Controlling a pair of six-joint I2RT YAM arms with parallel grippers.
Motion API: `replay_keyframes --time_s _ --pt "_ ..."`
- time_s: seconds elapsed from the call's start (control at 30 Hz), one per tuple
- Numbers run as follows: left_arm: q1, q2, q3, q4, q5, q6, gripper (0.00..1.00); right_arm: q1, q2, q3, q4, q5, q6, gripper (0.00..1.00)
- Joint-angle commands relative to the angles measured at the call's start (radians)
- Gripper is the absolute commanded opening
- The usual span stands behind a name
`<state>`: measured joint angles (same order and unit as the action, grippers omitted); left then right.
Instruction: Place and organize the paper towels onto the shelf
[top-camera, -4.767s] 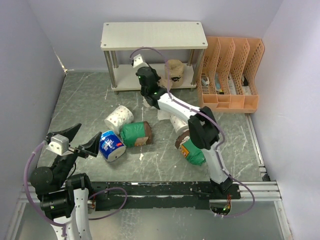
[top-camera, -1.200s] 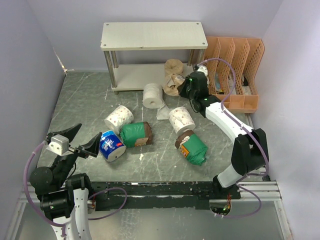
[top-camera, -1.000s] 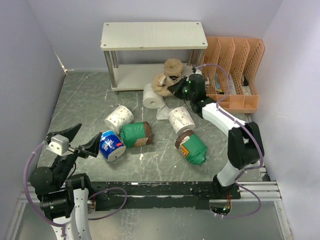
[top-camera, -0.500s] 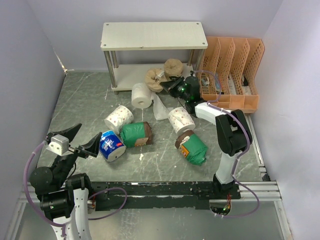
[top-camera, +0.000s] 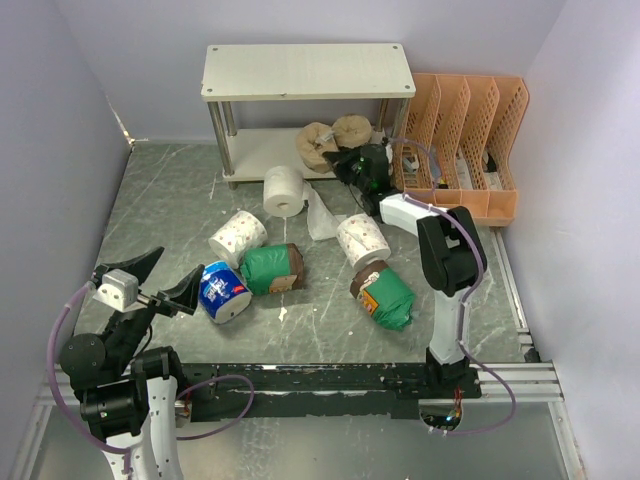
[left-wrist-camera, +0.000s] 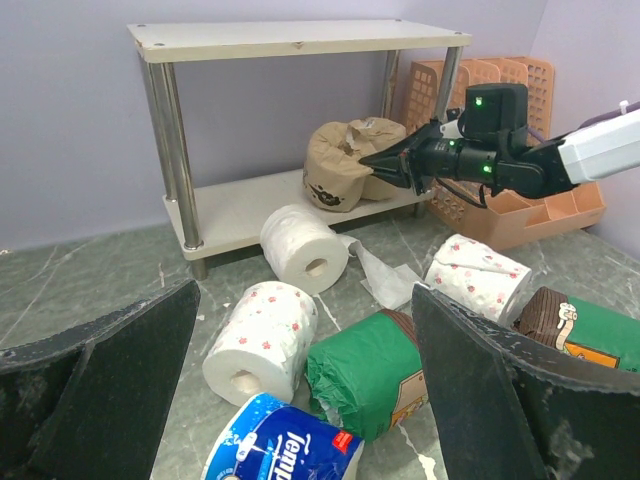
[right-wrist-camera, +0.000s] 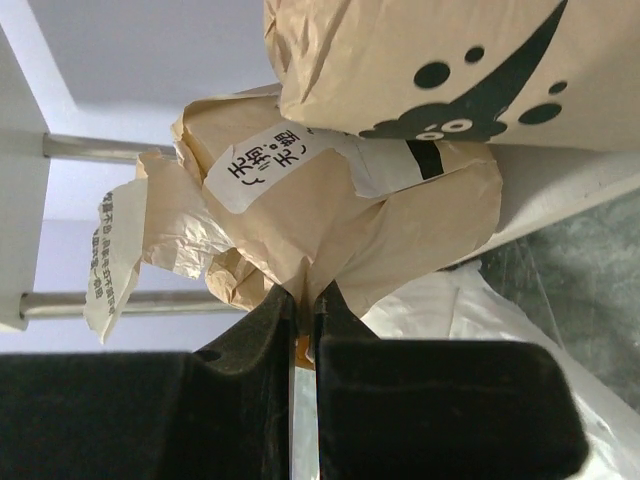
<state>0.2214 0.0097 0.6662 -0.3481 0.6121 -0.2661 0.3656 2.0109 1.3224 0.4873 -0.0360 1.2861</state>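
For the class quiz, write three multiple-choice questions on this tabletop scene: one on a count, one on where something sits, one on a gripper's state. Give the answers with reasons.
1. How many green-wrapped rolls lie on the table?
A one; B two; C four

2. Where are the tan rolls?
A on the shelf's lower board; B on its top board; C on the table

3. The right gripper is:
A wide open; B shut on nothing; C shut, pinching a tan roll's wrapper

Answers:
1 B, the top view shows two green wrappers.
2 A, the left wrist view shows both under the top board.
3 C, the right wrist view shows its fingers together on a paper fold.
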Motion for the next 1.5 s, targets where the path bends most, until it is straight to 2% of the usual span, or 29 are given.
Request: replay_keyframes --time_s 0.0,0.37,0.43,0.53,0.57,0.7,0.73,0.77,0.8,0.93,1.07,1.13,1.23,1.33,1.47 --pt "-0.003 -0.013 0.002 0.024 0.016 -0.006 0.99 -0.017 0.047 0.089 0.003 0.052 0.016 0.00" --pt "-0.008 -0.014 -0.002 0.033 0.026 -0.008 0.99 -0.088 0.075 0.161 -0.035 0.032 0.013 0.00" --pt "-0.008 -0.013 -0.002 0.034 0.029 -0.007 0.99 -0.100 0.084 0.180 -0.041 0.014 0.010 0.12" --pt "-0.008 -0.013 -0.002 0.033 0.029 -0.008 0.99 -0.110 0.096 0.209 -0.050 -0.005 -0.001 0.36" --pt "-0.008 -0.013 -0.002 0.034 0.029 -0.008 0.99 -0.112 0.099 0.218 -0.051 -0.012 -0.007 0.49" --pt "-0.007 -0.013 -0.004 0.035 0.030 -0.008 0.99 -0.109 0.085 0.251 -0.050 -0.054 -0.049 0.75" --pt "-0.007 -0.012 -0.004 0.036 0.031 -0.007 0.99 -0.108 0.073 0.244 -0.042 -0.069 -0.057 0.77" --pt "-0.006 -0.012 -0.004 0.037 0.030 -0.007 0.99 -0.103 0.054 0.226 -0.026 -0.092 -0.066 0.91" --pt "-0.005 -0.013 -0.004 0.036 0.032 -0.007 0.99 -0.097 0.025 0.197 -0.012 -0.110 -0.075 0.99" --pt "-0.002 -0.012 -0.005 0.037 0.031 -0.007 0.99 -0.042 -0.201 -0.016 0.026 -0.115 -0.172 1.00" --pt "0.000 -0.012 -0.006 0.039 0.036 -0.006 0.99 0.062 -0.444 -0.243 -0.049 -0.053 -0.327 1.00" --pt "0.001 -0.010 -0.005 0.035 0.042 -0.003 0.99 0.132 -0.555 -0.355 -0.122 0.032 -0.408 1.00" --pt "0.006 -0.011 -0.004 0.029 0.040 -0.002 0.99 0.235 -0.655 -0.415 -0.248 0.106 -0.536 1.00" --pt "0.012 -0.010 -0.004 0.030 0.047 -0.002 0.99 0.279 -0.704 -0.429 -0.396 0.146 -0.595 0.97" --pt "0.024 -0.010 -0.001 0.025 0.049 0.002 0.99 0.294 -0.827 -0.429 -0.701 0.382 -0.558 0.93"
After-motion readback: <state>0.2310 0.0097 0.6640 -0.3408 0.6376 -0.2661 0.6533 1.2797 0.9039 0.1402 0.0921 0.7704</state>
